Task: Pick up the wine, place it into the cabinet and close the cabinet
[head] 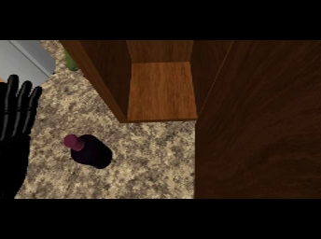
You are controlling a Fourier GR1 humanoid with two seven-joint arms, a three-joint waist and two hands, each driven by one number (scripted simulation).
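Head view: left hand [8, 135] spread flat, holding nothing, beside wine [91, 150].

One wine bottle [91, 150]; one open wooden cabinet [162, 88]; one hand [5, 135]; one green object [71, 61].

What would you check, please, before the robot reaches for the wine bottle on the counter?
1. Wine bottle upright on the counter, nothing touching it: ok.
2. Cabinet open, bare shelf showing: ok.
3. Cabinet door swung wide at the right, off the opening: ok.
4. Left hand open at the left edge, apart from the bottle: ok.
5. Right hand available to grasp: cannot tell, it shows nowhere.
6. Green object behind the cabinet's left wall, whether it obstructs: cannot tell.
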